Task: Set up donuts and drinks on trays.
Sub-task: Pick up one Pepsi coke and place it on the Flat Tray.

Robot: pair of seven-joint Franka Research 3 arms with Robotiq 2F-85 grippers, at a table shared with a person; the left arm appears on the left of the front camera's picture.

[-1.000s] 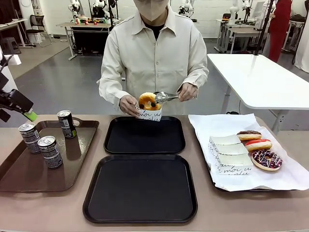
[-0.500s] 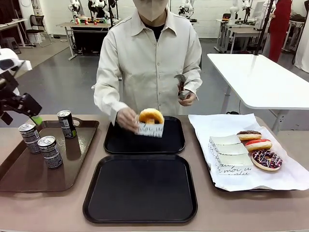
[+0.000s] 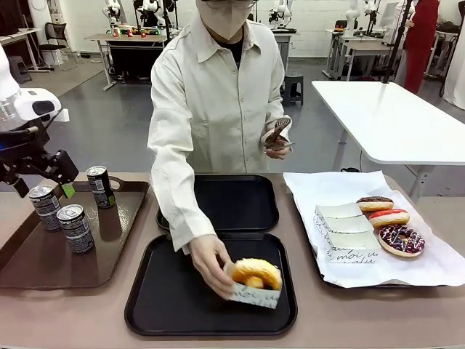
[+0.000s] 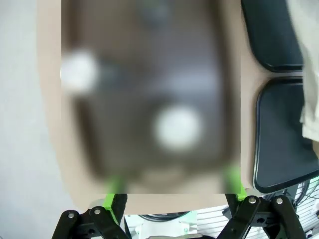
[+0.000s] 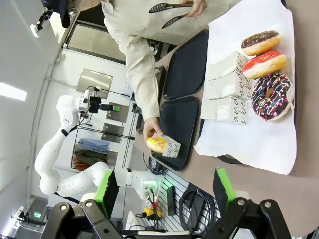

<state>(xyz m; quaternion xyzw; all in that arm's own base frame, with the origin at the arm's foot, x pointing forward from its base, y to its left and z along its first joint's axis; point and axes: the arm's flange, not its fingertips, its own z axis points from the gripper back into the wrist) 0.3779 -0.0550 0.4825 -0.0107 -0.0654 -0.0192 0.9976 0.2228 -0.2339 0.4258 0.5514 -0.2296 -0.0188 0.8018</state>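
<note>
A person's hand sets a golden-orange donut (image 3: 255,275) (image 5: 155,144) in its white holder on the near black tray (image 3: 171,291) (image 5: 180,124). The far black tray (image 3: 232,203) (image 5: 185,64) is bare. Three dark cans (image 3: 75,227) stand on the brown tray (image 3: 43,265) at the left. Just above them hangs my left gripper (image 3: 45,186) (image 4: 174,191), open, holding nothing. In the right wrist view my right gripper (image 5: 164,186) is open and high above the table's right end. Chocolate (image 3: 375,203), pink (image 3: 388,217) and sprinkled (image 3: 401,240) donuts lie on white paper at the right.
The person stands at the far side, leaning over the trays, and holds tongs (image 3: 276,134) in the other hand. Empty white paper holders (image 3: 347,234) are stacked beside the three donuts. In the left wrist view the brown tray below is blurred.
The person has carried the golden donut from the far tray to the near tray and raised the tongs. My left gripper has moved right and down, over the cans.
</note>
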